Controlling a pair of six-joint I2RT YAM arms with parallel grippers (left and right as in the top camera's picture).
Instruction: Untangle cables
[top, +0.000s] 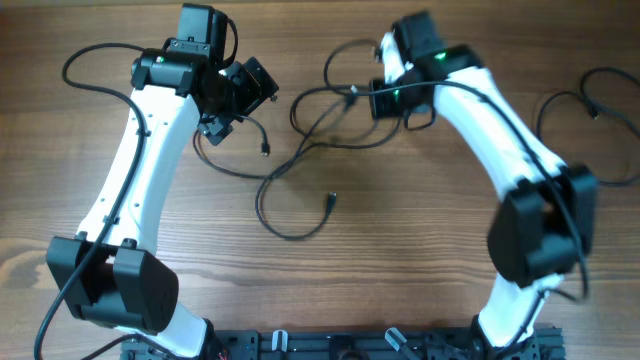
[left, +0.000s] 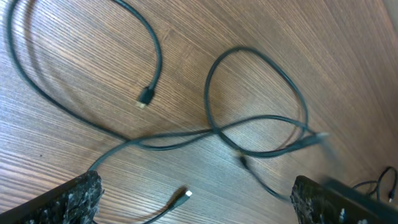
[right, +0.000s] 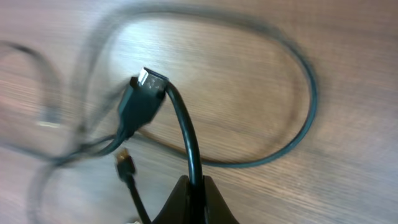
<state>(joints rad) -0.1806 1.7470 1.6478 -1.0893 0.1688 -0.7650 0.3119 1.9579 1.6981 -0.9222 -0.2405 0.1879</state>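
Thin black cables (top: 300, 150) lie in loose crossing loops across the middle of the wooden table, with a plug end (top: 331, 203) near the centre and another (top: 264, 150) near my left gripper. My left gripper (top: 222, 118) is open above the left part of the cables; its wrist view shows the loops (left: 249, 134) and a silver-tipped plug (left: 184, 195) between its spread fingers (left: 196, 202). My right gripper (right: 191, 193) is shut on a black cable (right: 185, 134) that ends in a flat plug (right: 143, 99). Overhead, it (top: 385, 95) sits at the loops' upper right.
Thicker black arm wires run at the far left (top: 85, 65) and far right (top: 590, 100) of the table. A black rail (top: 330, 347) lines the front edge between the arm bases.
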